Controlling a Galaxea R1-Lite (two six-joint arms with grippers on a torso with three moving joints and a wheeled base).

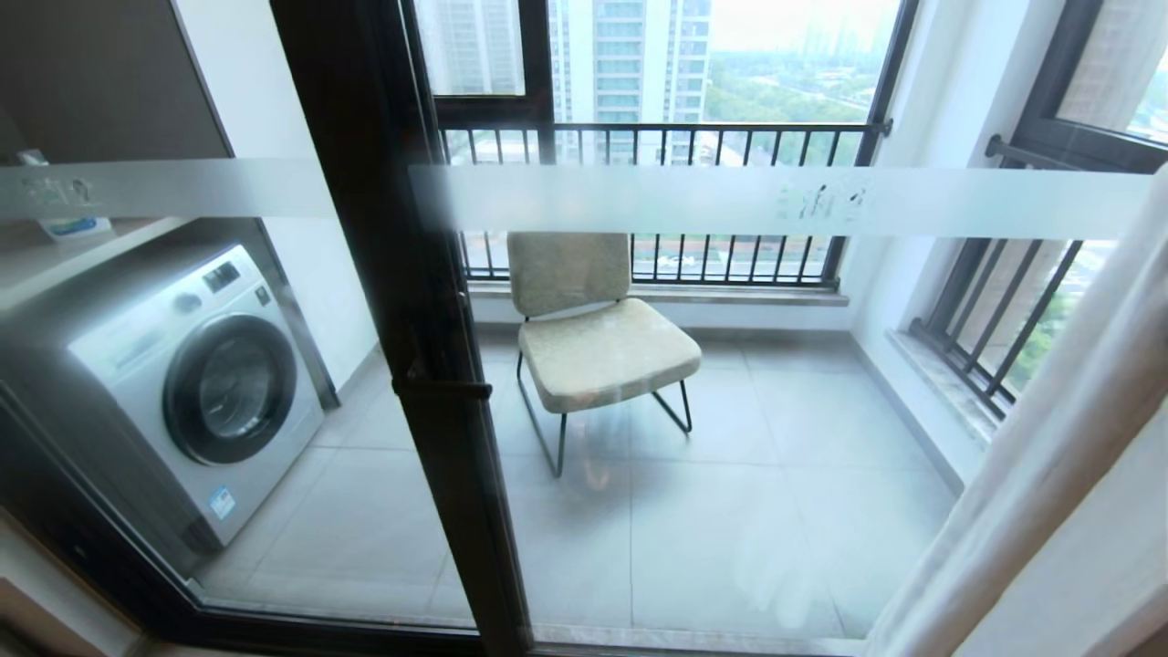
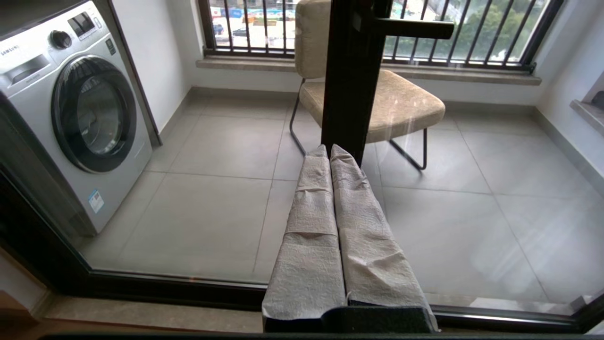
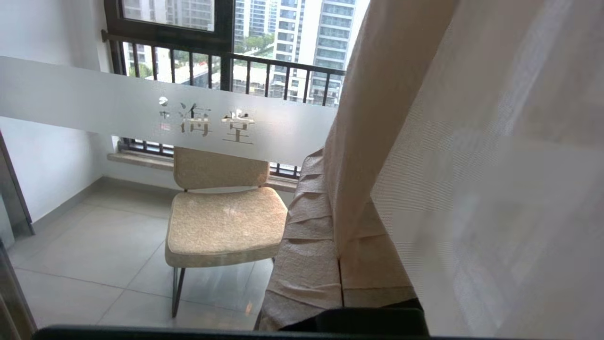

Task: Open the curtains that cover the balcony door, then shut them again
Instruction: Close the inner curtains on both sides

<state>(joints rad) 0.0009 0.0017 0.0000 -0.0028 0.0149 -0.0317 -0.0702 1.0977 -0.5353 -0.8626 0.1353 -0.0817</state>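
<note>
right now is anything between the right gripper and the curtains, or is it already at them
Nothing visible stands between them. In the right wrist view the shut right gripper is already at the curtains: the beige edge drapes over its fingers. The chair is behind the balcony door glass, out of the way.

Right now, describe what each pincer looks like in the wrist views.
Left pincer: two long flat fingers wrapped in wrinkled, textured grey-beige padding that tapers towards the tips, mounted on a black base. Right pincer: the same padded wrap with horizontal creases and a black base; part of it is hidden by the curtains. No cables or markings show.
</note>
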